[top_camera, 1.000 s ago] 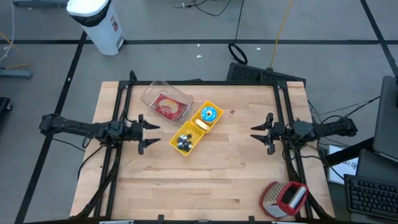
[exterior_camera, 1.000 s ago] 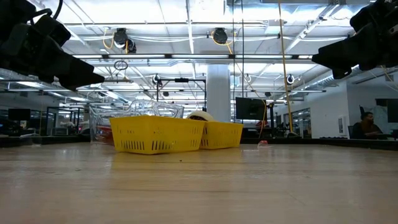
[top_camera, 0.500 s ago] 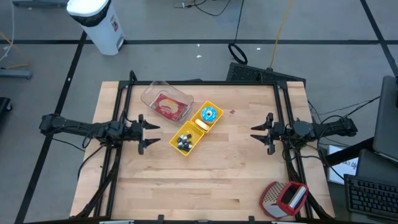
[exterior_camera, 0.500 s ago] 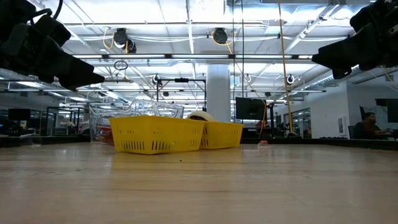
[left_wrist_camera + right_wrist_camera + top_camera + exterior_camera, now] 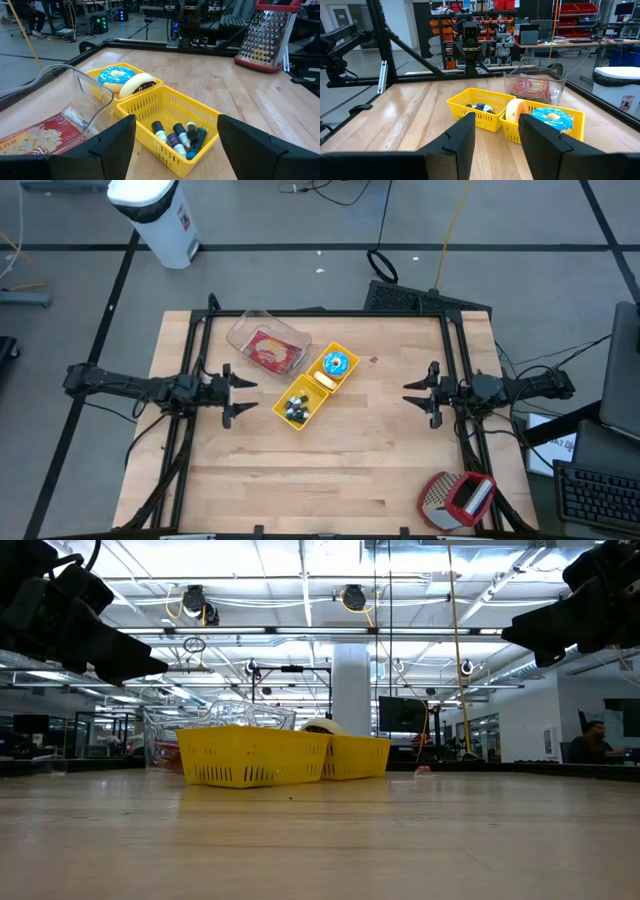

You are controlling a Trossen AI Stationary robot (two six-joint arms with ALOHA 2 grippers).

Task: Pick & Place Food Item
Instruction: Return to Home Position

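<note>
Two yellow baskets stand side by side mid-table. The far one (image 5: 335, 367) holds a blue-iced donut (image 5: 116, 77) and a pale donut with dark filling (image 5: 136, 84), which leans against it. The near basket (image 5: 297, 404) holds several small bottles (image 5: 177, 136). My left gripper (image 5: 243, 398) hovers open at the table's left, pointing level at the baskets, its fingers (image 5: 112, 145) wide apart around nothing. My right gripper (image 5: 408, 395) hovers open at the table's right, facing the baskets (image 5: 520, 117), and is also empty.
A clear plastic tub (image 5: 267, 345) with a red snack packet (image 5: 35, 137) sits behind the baskets toward the far left. A metal grater with a red handle (image 5: 455, 498) stands at the near right corner. Bare wood (image 5: 330, 470) stretches across the near half.
</note>
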